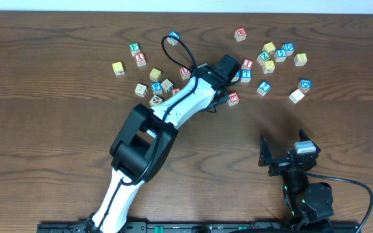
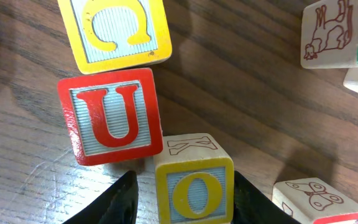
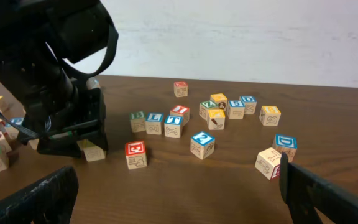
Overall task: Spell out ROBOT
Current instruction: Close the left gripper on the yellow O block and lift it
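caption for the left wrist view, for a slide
Left gripper, jaws open, flanks the yellow O block; red U block beside it.

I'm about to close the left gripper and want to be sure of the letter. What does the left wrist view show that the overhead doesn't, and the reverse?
Left wrist only: a yellow O block sits between the fingers of the open left gripper, with a red U block beside it. Overhead only: the left arm hides that spot, scattered blocks lie across the far side, and the right gripper sits open near the front. Both: the dark wood table.
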### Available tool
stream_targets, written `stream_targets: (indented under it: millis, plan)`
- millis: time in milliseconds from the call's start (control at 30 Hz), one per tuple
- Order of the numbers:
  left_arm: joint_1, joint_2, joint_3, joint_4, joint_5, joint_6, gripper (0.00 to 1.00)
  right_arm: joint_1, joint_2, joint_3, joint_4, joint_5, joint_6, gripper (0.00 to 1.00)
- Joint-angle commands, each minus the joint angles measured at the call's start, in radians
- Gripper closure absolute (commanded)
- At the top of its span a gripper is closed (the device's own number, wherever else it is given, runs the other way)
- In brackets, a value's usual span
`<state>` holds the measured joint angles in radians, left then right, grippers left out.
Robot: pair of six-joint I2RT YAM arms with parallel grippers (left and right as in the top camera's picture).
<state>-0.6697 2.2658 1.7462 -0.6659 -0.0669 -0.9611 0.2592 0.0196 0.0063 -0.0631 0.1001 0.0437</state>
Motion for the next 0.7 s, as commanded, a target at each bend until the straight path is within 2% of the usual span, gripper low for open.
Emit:
stream_targets:
  millis: [0,133,167,267,667]
  plan:
    - [0.001,0.018,0.012,-0.005,-0.025,0.01,0.55,-0.01,0.0,-0.001,-0.004,-0.006,-0.008,0.01]
    - [0.001,0.018,0.012,-0.005,-0.024,0.01,0.55,-0.01,0.0,-0.001,-0.004,-0.006,-0.008,0.01]
    - [0.001,0.018,0.012,-0.005,-0.025,0.01,0.6,-0.01,0.0,-0.001,-0.004,-0.006,-0.008,0.01]
    - [0.001,0.018,0.012,-0.005,-0.025,0.01,0.65,-0.01,0.0,-0.001,-0.004,-0.006,-0.008,0.01]
    - [0.001,0.016,0.012,0.002,-0.039,0.06,0.69,-0.01,0.0,-0.001,-0.004,-0.006,-0.008,0.01]
